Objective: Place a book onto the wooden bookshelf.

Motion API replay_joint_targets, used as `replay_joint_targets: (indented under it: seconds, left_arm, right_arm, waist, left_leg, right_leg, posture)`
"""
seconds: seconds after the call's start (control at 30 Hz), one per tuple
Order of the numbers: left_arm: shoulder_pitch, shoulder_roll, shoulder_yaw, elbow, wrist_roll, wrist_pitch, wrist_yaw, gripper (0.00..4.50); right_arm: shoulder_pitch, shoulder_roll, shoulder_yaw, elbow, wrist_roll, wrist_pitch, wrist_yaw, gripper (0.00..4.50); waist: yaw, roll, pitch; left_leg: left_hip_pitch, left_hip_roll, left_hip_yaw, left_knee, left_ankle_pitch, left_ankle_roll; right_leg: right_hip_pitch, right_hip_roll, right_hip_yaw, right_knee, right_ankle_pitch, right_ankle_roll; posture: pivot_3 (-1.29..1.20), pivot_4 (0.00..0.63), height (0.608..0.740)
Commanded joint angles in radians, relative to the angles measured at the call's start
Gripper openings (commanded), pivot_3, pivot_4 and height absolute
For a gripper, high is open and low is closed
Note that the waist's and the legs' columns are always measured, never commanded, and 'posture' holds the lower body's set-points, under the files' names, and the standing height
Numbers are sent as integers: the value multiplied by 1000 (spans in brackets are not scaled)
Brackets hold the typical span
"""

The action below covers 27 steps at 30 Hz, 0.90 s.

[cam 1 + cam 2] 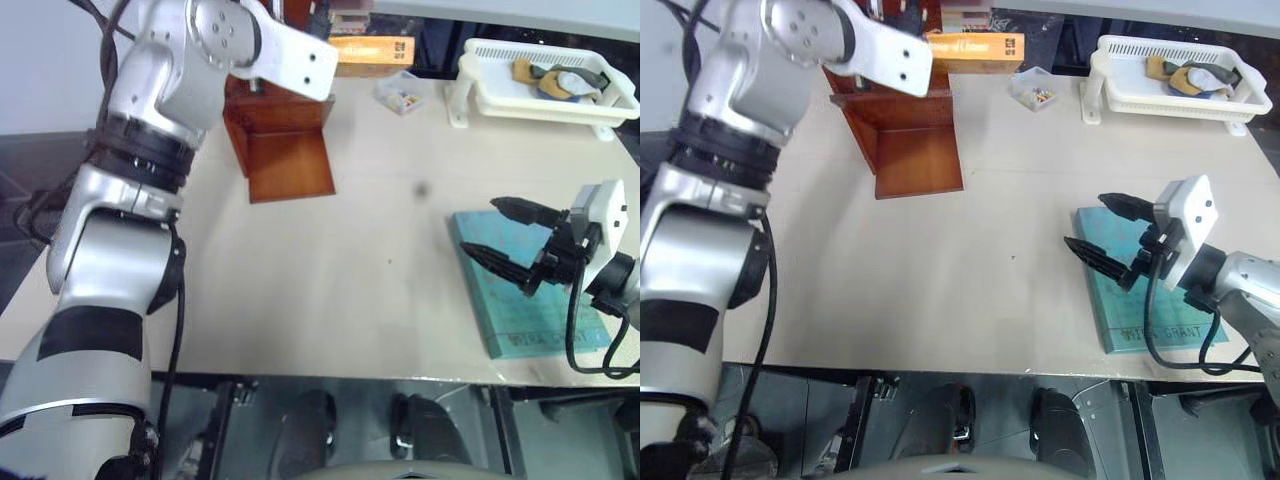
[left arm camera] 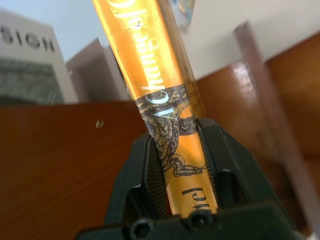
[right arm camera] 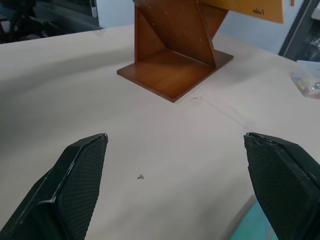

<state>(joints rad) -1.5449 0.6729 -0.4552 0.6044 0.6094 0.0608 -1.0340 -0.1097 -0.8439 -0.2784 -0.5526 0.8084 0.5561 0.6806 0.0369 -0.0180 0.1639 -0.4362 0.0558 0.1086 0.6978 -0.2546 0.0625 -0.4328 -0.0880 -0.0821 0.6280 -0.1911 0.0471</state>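
We see the book [image 2: 165, 100] clamped between the 2 black fingers [image 2: 150, 175] of the left end effector [image 2: 181, 165], spine facing the wrist camera, its long axis running straight out along the fingers. In the head views the book [image 1: 975, 50] juts out from behind the raised left arm as an orange slab lying roughly level, held above the shelf [image 1: 902, 135] and reaching toward the basket side of it. The shelf stands at the far left part of the table [image 1: 980, 260], its open compartment facing us, with a slanted inner panel visible in the right wrist view [image 3: 175, 55].

We judge that the coming move turns on this: the book hangs over the shelf top with its length across the shelf rather than upright, so it need only be set down on the shelf as it lies and let go. The left arm is the one at the shelf; the right is well away from it.

The right end effector [image 1: 1110, 235] stands spread wide and grasps nothing, hovering over the far end of a teal book [image 1: 1140, 300] well to the right of the shelf. A white basket [image 1: 1180, 75] sits beyond that, and a small clear packet [image 1: 1033, 92] lies between shelf and basket.
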Motion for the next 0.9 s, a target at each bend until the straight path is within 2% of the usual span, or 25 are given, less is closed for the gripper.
replay_joint_targets:
  seconds: [0.03, 0.2, 0.3, 0.4, 0.77, 0.8, 0.83, 0.9]
  left_arm:
    - [-74, 34, 0, -4, 5, -15, -110, 1159]
    - [-4, 84, 22, -111, -12, 45, -224, 1159]
    - [156, 111, 46, -244, -5, 161, -235, 1159]
    - [244, 117, 68, -324, 13, 233, -218, 1159]
    - [318, 133, 105, -392, 13, 275, -209, 1159]
    - [318, 135, 108, -392, 10, 275, -211, 1886]
    - [317, 133, 114, -391, 9, 276, -198, 2061]
    - [315, 130, 132, -391, 6, 279, -162, 3064]
  right_arm:
    - [-50, -2, -5, 2, -12, -19, 26, 4500]
    - [-78, 2, -42, 8, -11, -12, 22, 4500]
    - [-91, 24, -101, -8, 22, -13, -26, 4500]
    - [-122, 49, -125, -32, 64, -5, -67, 4500]
    - [-148, 61, -114, -45, 34, -17, -102, 4500]
    - [-147, 61, -116, -45, 32, -18, -100, 4500]
    - [-144, 60, -118, -46, 32, -18, -97, 4500]
    - [-141, 58, -122, -47, 29, -20, -89, 4500]
  waist:
    - [-1, 0, 0]
    - [-4, 1, 0]
    - [-7, 1, 0]
    - [-23, 1, 0]
    - [-32, 3, -1]
    - [-32, 3, -1]
    - [-32, 3, -1]
    - [-29, 3, -1]
  left_leg:
    - [0, 0, 0, 0, 0, 0]
    - [0, 1, -1, 0, 0, 0]
    - [1, 1, -2, 1, 0, 0]
    - [2, 1, -2, 2, 0, 0]
    - [7, 1, 5, 2, -1, 1]
    - [7, 1, 6, 2, -1, 1]
    - [7, 1, 6, 2, -1, 1]
    - [7, 1, 6, 2, -1, 1]
  right_leg:
    - [0, 0, 0, 0, 0, 0]
    - [-1, 0, 1, 1, 0, 0]
    - [0, 0, 2, 2, 0, 0]
    - [0, 0, 4, 5, 0, 0]
    - [-2, 0, 13, 11, -1, 1]
    - [-3, 0, 14, 11, -1, 1]
    - [-4, 0, 14, 12, -1, 1]
    - [-5, 0, 15, 13, -1, 2]
  posture:
    - [0, 150, 740]
    - [0, 150, 740]
    - [0, 150, 740]
    - [0, 150, 740]
    - [0, 150, 740]
    - [0, 150, 740]
    - [0, 150, 740]
    - [0, 150, 740]
